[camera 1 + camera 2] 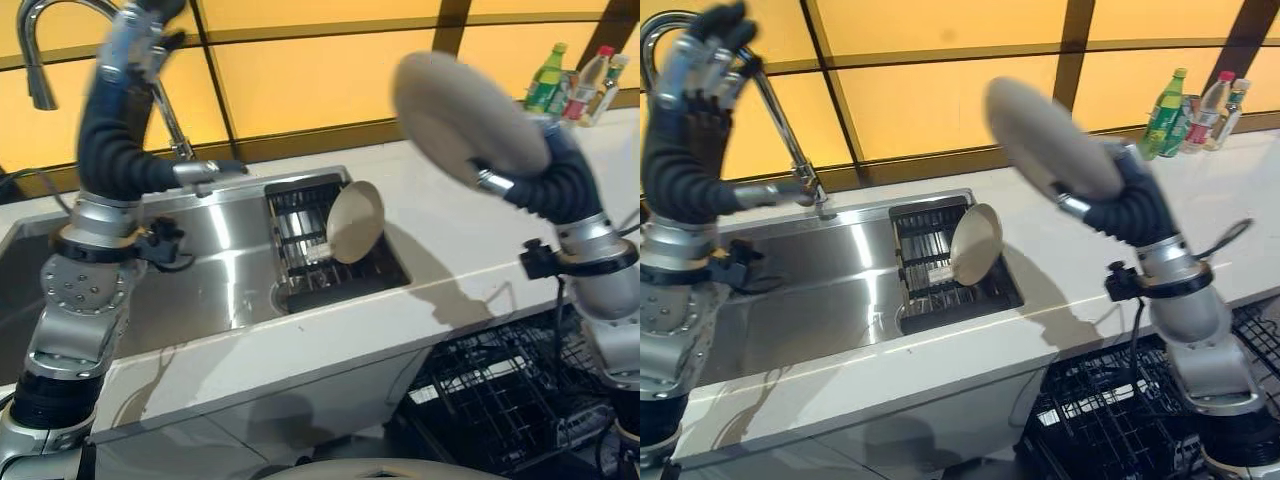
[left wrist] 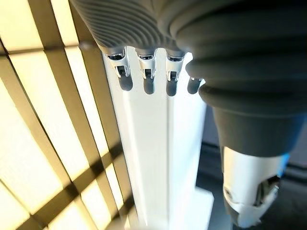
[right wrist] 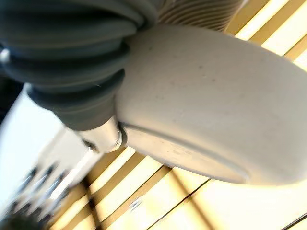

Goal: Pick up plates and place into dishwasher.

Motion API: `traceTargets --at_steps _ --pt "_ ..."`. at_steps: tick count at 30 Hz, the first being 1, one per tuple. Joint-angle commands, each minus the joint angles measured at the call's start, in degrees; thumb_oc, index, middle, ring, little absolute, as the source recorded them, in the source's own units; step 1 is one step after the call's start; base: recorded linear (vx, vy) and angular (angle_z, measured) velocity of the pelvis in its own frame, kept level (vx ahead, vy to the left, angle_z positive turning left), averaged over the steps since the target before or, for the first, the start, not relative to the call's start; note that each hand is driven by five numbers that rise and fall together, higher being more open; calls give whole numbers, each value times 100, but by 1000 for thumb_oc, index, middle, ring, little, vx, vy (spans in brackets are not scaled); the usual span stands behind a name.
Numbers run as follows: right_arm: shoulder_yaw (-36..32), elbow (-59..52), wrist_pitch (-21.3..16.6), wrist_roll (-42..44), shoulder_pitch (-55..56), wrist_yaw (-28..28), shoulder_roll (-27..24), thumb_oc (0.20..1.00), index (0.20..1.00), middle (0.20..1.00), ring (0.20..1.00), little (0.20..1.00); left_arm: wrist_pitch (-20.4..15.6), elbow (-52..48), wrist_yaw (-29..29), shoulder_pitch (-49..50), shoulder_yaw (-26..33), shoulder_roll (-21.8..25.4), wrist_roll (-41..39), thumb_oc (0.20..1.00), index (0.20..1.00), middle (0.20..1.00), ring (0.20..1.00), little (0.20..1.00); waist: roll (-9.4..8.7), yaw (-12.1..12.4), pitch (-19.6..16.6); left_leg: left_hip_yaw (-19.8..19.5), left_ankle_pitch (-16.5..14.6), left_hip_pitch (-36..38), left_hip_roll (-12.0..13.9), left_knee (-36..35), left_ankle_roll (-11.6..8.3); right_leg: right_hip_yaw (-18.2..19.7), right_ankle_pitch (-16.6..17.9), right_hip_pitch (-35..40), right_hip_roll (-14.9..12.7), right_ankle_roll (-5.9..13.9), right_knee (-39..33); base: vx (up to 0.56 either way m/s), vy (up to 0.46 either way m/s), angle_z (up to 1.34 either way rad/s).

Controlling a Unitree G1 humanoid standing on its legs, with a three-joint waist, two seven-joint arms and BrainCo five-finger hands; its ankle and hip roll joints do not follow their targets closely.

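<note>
right hand (image 1: 1120,200) fingers clamped on plate (image 1: 1050,135), raised above bench (image 1: 1080,270) | dishwasher rack (image 1: 1110,420) below bench edge, under right arm | second plate (image 1: 975,243) on edge in sink rack (image 1: 940,270) | left hand (image 1: 705,50) fingers relaxed, empty, up by faucet (image 1: 780,110)

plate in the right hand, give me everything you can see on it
The held plate is round, off-white and matte, ceramic by the look, with a raised foot ring on its underside. It is lifted above the countertop, steeply tilted, underside toward the camera. The right hand grips its lower edge; nothing else touches it.
</note>
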Motion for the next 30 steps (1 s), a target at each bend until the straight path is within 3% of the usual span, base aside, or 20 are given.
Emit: traceTargets --at_steps 1,10,17,21,26,30 --pt "-331 -106 -205 -22 180 -267 -227 200 200 200 200 200 -100 274 214 226 232 -38 -16 1000 1000 1000 1000 1000 15 -88 -324 195 -965 308 142 365 137 150 487 -760 109 39 120 14 2 -31" --pt "-959 85 186 -184 836 -575 -231 200 200 200 200 200 -148 243 50 607 573 36 36 1000 1000 1000 1000 1000 4 -331 -259 415 -918 373 186 203 166 371 563 -833 136 114 99 13 -18 -26" --pt "-1152 271 593 -186 1397 -903 60 200 200 200 200 200 33 497 49 877 862 99 250 1000 1000 1000 1000 1000 -3 -601 -141 700 -904 374 237 136 192 702 684 -949 149 172 37 6 -65 -29" --pt "-1274 466 607 -90 1825 -916 290 200 200 200 200 200 133 799 96 1177 1150 102 250 1000 1000 1000 1000 1000 44 -786 -48 840 -928 438 244 43 225 870 712 -938 150 209 -46 41 -63 -35" --pt "-1299 800 707 -115 2142 -818 485 200 200 200 200 200 215 1072 0 1381 1316 -2 92 1000 1000 1000 1000 1000 52 -860 6 906 -894 400 248 29 210 948 777 -979 135 245 -98 27 -79 -22" --pt "-1128 1234 1025 -152 2187 -799 597 200 200 200 200 200 212 1251 -70 1380 1269 -145 132 1000 1000 1000 1000 1000 51 -862 70 907 -865 340 258 34 185 907 796 -1043 130 260 -94 20 -93 -8"
